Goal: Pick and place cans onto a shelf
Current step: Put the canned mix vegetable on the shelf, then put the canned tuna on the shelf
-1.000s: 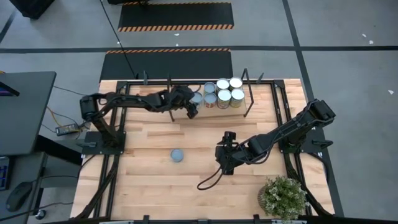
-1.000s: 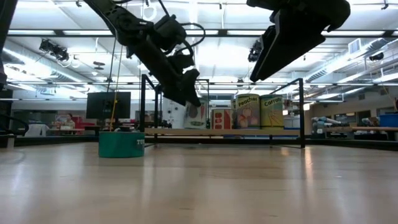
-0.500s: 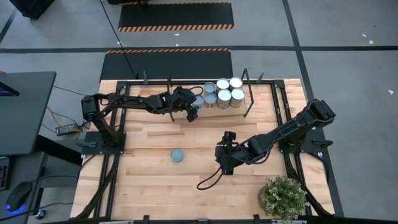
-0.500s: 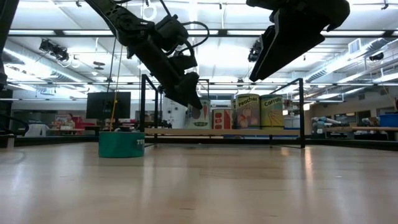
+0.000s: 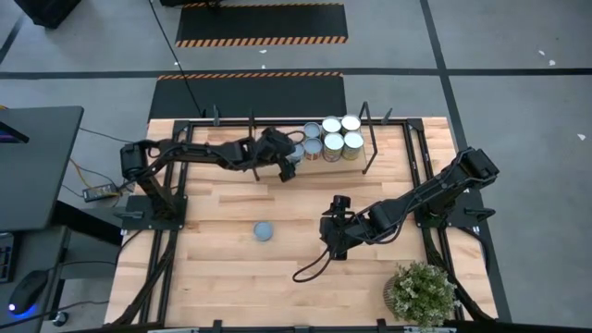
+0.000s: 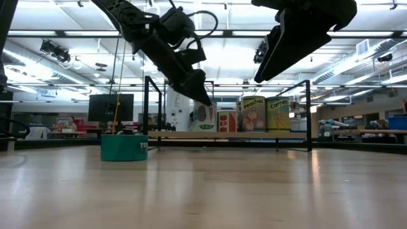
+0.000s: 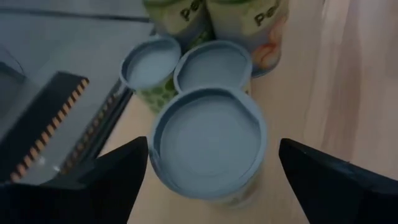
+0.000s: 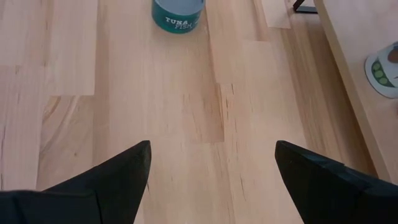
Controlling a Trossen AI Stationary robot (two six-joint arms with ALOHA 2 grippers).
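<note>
Here the left hand (image 7: 208,180) hangs spread wide over a round, ridged metal can (image 7: 208,143) on the shelf (image 5: 370,153); the right hand (image 8: 208,168), apparently empty, gapes above the pale wooden worktop (image 8: 186,112).

Left gripper (image 5: 289,168) overlaps the nearest can (image 7: 208,144), hiding its sides from above. Beyond it, two labelled cans (image 7: 249,25) are cut off at the frame edge, their labels unreadable.
</note>
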